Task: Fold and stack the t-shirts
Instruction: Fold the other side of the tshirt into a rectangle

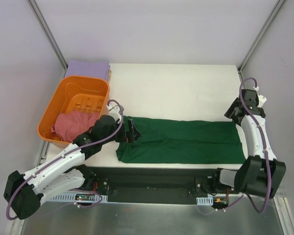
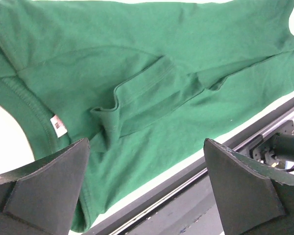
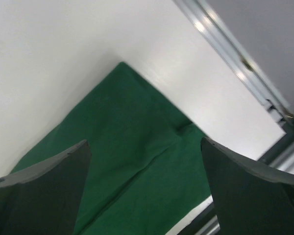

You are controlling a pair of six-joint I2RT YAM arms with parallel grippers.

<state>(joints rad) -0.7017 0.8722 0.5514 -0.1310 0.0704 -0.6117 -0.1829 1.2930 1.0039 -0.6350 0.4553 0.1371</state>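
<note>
White table (image 1: 186,88), walls (image 1: 152,29) seemingly lilac; green t-shirt (image 1: 186,142) flat; left end effector (image 2: 144,143), right end effector (image 3: 144,142) agape.

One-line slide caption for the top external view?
Left gripper and right gripper open at opposite ends of the green t-shirt; pink t-shirt in orange basket, lavender t-shirt behind it.

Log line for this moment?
green t-shirt: long strip on table | left gripper: open over collar end | right gripper: open over opposite end | pinkish-red t-shirt: in basket
</note>
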